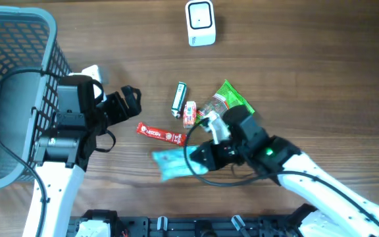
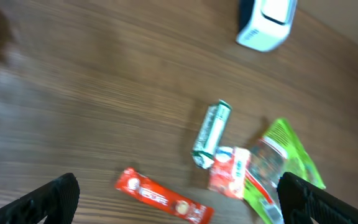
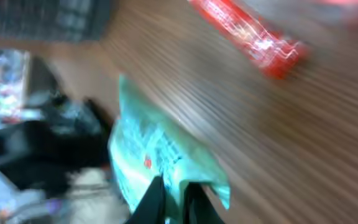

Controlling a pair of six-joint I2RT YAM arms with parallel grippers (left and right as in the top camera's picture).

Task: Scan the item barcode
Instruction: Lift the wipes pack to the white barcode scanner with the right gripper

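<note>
Right hand (image 3: 174, 194) tight on teal packet (image 3: 146, 154), grey mesh basket (image 1: 50, 58) far left.

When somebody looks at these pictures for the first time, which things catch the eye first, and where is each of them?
The right gripper pinches a light blue packet near the front of the table. A red snack bar, a small green pack and a green bag lie loose in the middle. A white barcode scanner stands at the far edge and a grey mesh basket fills the left side.
</note>
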